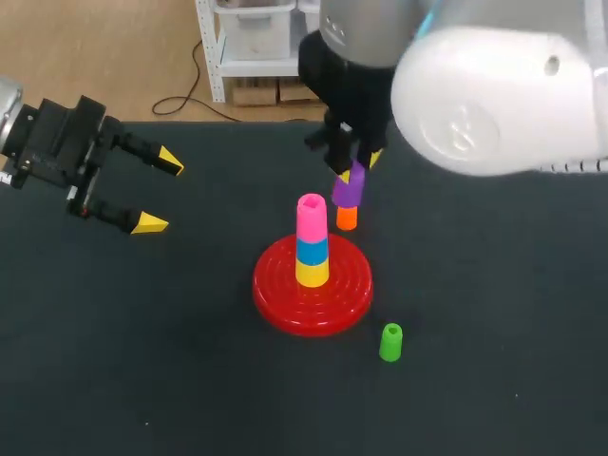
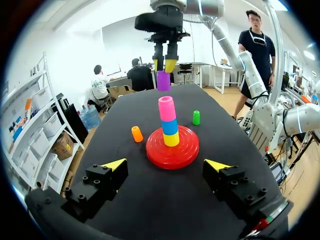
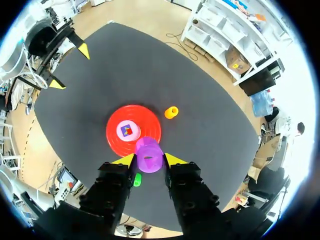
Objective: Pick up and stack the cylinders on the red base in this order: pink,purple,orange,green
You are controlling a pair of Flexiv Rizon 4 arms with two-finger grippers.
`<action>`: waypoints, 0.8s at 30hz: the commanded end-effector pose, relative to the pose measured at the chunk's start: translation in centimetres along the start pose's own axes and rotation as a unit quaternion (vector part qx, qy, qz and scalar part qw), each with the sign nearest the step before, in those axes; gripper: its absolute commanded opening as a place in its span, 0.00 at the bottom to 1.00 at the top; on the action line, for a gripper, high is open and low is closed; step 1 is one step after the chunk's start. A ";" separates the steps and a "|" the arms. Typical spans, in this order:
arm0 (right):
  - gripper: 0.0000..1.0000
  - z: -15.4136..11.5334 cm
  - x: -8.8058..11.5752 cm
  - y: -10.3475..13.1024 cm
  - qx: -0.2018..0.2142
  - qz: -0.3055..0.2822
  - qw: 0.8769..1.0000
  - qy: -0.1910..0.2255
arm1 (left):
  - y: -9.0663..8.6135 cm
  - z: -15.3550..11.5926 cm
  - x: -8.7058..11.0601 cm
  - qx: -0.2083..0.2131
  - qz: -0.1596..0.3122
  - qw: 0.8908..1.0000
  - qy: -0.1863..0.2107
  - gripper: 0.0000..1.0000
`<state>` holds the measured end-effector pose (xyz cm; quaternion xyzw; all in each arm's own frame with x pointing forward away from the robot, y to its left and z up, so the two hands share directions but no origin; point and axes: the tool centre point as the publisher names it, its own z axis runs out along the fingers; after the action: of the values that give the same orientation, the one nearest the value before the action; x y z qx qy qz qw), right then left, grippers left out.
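Purple cylinder (image 1: 349, 187) onto pink cylinder (image 1: 312, 217).
Our right fingers (image 3: 125, 161) clamp it; we centre first, then lower. Left fingers (image 1: 147, 224) spread, empty.

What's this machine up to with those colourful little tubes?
The right gripper is shut on a purple cylinder, raised in the air close to a stack on the red base. That stack has a yellow cylinder at the bottom, a blue cylinder next and a pink cylinder on top. The orange cylinder and green cylinder stand loose on the table. The left gripper hangs open, empty.
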<state>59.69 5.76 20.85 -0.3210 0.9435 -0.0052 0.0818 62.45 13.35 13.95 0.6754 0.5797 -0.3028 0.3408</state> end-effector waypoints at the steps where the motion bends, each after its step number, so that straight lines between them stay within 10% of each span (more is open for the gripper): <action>1: 0.00 -0.9 -0.4 0.5 0.001 -0.006 1.000 0.002 | 0.0 0.0 0.1 0.000 0.002 1.000 -0.001 1.00; 24: 0.00 1.0 -3.1 3.1 0.015 -0.045 0.998 0.027 | 0.0 0.0 0.1 0.000 0.002 1.000 -0.001 1.00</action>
<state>60.11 9.84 20.11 -0.3616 0.9296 -0.0311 0.0650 62.44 13.35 13.96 0.6754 0.5797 -0.3028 0.3408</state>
